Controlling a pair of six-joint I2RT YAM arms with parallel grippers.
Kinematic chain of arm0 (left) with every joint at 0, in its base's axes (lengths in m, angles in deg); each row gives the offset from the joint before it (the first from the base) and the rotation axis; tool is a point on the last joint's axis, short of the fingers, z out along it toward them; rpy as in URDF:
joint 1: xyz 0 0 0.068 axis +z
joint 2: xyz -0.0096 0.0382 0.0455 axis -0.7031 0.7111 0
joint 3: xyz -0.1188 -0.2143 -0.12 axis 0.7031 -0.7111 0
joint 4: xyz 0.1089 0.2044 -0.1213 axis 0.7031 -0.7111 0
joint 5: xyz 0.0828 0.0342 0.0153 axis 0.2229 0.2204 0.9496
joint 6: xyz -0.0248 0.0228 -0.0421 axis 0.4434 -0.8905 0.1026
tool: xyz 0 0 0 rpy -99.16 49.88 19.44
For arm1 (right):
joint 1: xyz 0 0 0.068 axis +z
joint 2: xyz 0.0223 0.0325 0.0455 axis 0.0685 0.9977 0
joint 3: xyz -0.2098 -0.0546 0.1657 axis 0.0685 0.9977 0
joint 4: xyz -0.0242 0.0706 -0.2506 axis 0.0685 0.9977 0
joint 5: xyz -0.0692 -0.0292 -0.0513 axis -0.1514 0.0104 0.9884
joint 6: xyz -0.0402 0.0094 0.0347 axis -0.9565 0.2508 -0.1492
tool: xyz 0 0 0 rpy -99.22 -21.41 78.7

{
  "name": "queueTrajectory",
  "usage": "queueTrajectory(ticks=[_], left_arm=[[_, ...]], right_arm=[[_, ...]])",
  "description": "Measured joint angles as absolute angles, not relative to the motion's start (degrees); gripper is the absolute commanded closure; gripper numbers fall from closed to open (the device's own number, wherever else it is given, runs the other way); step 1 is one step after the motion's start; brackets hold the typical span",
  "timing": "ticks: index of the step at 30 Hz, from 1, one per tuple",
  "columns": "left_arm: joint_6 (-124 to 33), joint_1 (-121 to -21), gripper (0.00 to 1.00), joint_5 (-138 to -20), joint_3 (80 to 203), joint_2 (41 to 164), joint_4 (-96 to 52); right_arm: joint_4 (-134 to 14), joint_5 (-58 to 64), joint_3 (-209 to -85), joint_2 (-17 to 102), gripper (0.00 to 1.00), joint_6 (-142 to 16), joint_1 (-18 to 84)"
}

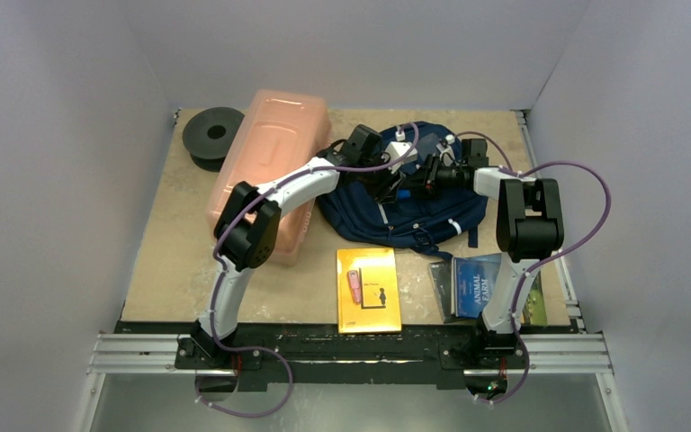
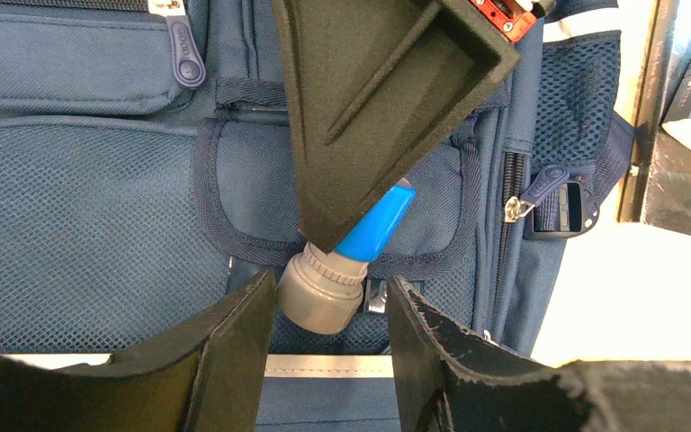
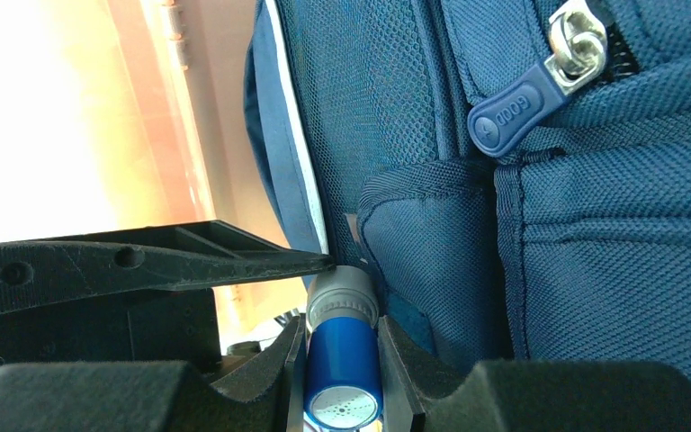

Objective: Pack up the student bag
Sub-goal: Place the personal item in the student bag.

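Closest in, the right gripper is clamped beside the student bag, laid upper centre in the top view, whose small pocket is pointed at by the long axis of the held blue tube, its grey cap straddled, ungripped, by the parted left gripper.

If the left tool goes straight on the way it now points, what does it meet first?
Probably the grey cap of the blue tube that the right tool holds; the student bag lies behind.
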State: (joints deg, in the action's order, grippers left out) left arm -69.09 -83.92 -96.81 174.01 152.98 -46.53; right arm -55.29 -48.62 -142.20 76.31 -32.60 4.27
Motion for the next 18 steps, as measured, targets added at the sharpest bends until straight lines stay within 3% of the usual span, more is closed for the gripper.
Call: queueTrajectory(ticks=[4, 11, 18], left_arm=[[-69.90, -84.14, 0.61, -96.19, 174.06, 153.00, -47.04], [-70.19, -84.16, 0.52, -95.71, 174.45, 153.03, -48.06], [-70.14, -84.18, 0.57, -95.26, 176.13, 153.75, -49.73]], right_arm=[[-55.43, -48.90, -141.89, 76.29, 1.00, -32.09, 4.24], [-56.30, -49.32, -141.41, 76.26, 1.00, -30.72, 4.24], [-57.96, -50.39, -141.26, 76.15, 1.00, -29.01, 4.24]])
